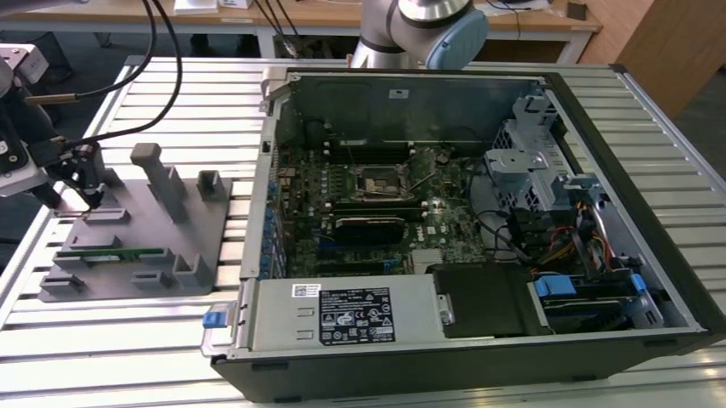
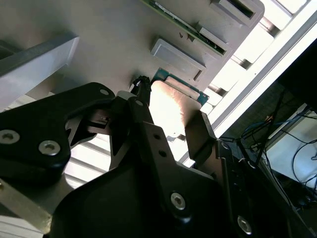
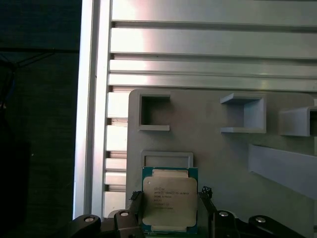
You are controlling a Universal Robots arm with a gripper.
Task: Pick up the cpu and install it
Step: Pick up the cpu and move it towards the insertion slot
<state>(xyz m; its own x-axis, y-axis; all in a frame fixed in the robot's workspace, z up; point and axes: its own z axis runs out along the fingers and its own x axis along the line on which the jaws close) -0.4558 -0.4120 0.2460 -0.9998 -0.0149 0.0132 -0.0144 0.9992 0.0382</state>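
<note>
Slatted aluminium surface (image 1: 136,340). Gripper (image 1: 91,202) hangs over the grey tray (image 1: 125,255), jaws narrowly apart and straddling the cpu (image 3: 170,201). The cpu is held above the tray, centred between them. Open computer case (image 1: 477,102) sits well away from the gripper, toward the exterior view's right.
</note>
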